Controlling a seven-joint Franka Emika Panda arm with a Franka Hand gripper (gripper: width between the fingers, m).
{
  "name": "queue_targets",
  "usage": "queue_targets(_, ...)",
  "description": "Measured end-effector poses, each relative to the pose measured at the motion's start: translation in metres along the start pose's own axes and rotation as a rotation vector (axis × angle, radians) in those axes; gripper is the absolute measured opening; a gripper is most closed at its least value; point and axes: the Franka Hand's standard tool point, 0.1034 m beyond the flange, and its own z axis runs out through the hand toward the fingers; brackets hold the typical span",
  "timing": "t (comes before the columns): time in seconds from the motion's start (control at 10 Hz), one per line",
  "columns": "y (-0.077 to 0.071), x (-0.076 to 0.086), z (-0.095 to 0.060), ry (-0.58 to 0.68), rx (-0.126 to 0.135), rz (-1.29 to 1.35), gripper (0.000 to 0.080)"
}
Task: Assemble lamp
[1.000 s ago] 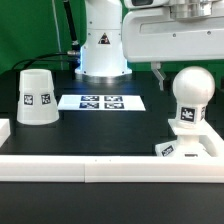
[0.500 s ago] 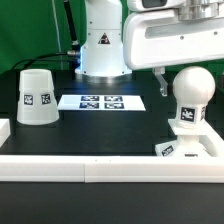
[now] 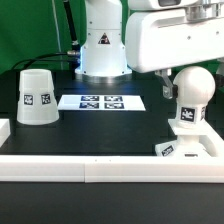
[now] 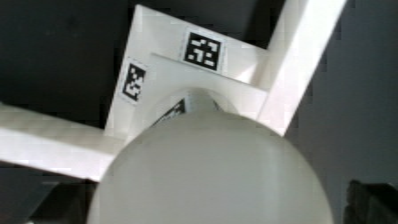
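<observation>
Step in hand, as judged: seating of the bulb on the base, with the shade not yet fitted. Next move, as judged: a square closure on the ball head, then pressing or turning home without tipping the stack. After that, a long reach across the table for the shade.

Findings, largest first.

Table (image 3: 120, 125): black, matte.

Arm (image 3: 100, 40): white, rooted at the back centre, bent over toward the exterior view's right.

Rail (image 3: 100, 168): long, white, laid along the front edge and turned back at both ends.

Claw (image 3: 178, 80): poised low over the ball head. One dark finger (image 3: 164, 86) seen just beside the head, the other at its far side. Open, not clenched.

Shade (image 3: 35, 97): tapered cup, matte white, standing upright with the wide mouth down and the tag facing forward. Located at the exterior view's left, well apart from the other two parts.

Marker board (image 3: 100, 101): flat on the table, between shade and bulb.

Bulb (image 3: 190, 105): round head on a thick stem, tag on the stem, upright on the base at the exterior view's right. In the wrist view, the lower middle of the picture filled by the head.

Base (image 3: 185, 148): small square block, tagged, tucked close into the rail's corner. Depth of seating not visible.
</observation>
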Motion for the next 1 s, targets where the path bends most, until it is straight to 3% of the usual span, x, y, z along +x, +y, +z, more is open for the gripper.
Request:
queue_targets(0.7, 0.0066, -0.0018, -0.0005, -0.018, -0.03, -0.372, 0.0699)
queue_targets(1.0, 0.0078, -0.0022, -0.0005, -0.021, -0.035, -0.393, 0.0677)
